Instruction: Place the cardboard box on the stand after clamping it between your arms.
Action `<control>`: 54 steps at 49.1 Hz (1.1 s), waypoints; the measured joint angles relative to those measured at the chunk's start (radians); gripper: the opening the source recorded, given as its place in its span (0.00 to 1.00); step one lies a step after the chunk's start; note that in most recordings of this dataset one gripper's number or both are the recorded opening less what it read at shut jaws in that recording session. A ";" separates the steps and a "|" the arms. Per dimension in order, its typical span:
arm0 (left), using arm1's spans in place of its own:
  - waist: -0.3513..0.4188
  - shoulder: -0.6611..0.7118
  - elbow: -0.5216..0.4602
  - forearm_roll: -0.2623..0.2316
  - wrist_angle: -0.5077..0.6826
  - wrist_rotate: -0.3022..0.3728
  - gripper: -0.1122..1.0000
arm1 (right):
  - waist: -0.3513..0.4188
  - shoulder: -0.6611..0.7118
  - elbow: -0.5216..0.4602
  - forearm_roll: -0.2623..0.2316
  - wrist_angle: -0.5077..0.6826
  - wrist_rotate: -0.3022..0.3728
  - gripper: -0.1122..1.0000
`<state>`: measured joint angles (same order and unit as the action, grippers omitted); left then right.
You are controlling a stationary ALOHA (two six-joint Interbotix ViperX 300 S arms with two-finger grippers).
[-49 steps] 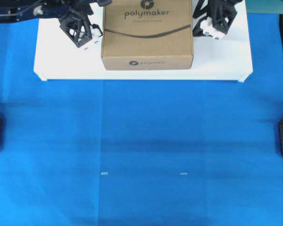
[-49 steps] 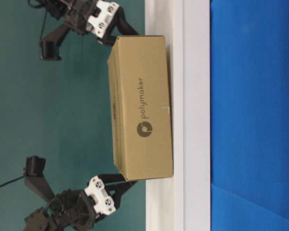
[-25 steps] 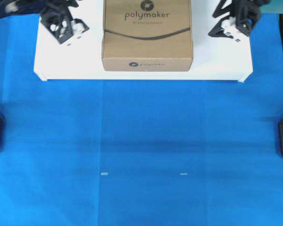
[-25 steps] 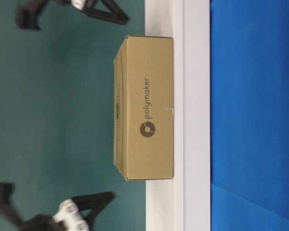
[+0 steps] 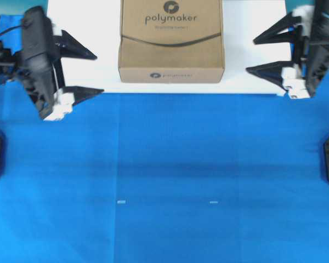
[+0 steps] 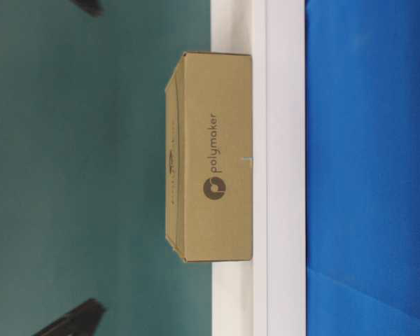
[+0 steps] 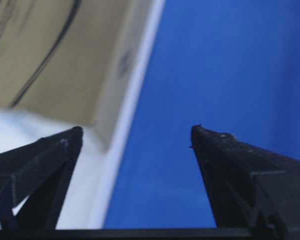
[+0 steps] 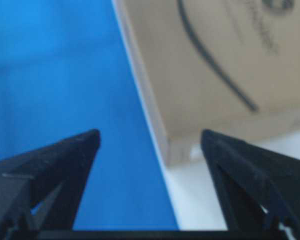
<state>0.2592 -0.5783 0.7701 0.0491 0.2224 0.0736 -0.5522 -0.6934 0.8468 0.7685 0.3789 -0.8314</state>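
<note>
Both end effectors, left (image 5: 88,72) and right (image 5: 259,55), are gaping wide apart and empty, so they should be keeping clear of the flat brown cardboard box (image 5: 171,41) sitting on the wide white stand (image 5: 98,71).

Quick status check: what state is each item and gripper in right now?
cardboard box: closed, lying flat on the stand, nothing touching it.
stand: on the blue cloth, carrying the box.
left gripper: open, empty, clear of the box.
right gripper: open, empty, clear of the box.
</note>
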 measured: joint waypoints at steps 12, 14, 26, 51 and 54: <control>-0.103 -0.069 0.037 0.002 -0.221 -0.114 0.86 | 0.164 -0.120 0.087 0.000 -0.115 0.040 0.97; -0.120 -0.078 0.041 0.000 -0.255 -0.137 0.86 | 0.186 -0.126 0.092 -0.002 -0.130 0.041 0.97; -0.192 -0.161 0.086 0.000 -0.219 -0.179 0.86 | 0.328 -0.161 0.109 0.000 -0.225 0.044 0.97; -0.202 -0.351 0.161 0.000 -0.051 -0.176 0.86 | 0.451 -0.210 0.175 0.002 -0.333 0.046 0.95; -0.202 -0.353 0.169 0.000 -0.051 -0.176 0.86 | 0.449 -0.210 0.184 0.002 -0.342 0.048 0.95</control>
<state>0.0568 -0.9311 0.9388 0.0491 0.1718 -0.1028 -0.1028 -0.9035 1.0308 0.7701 0.0368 -0.7839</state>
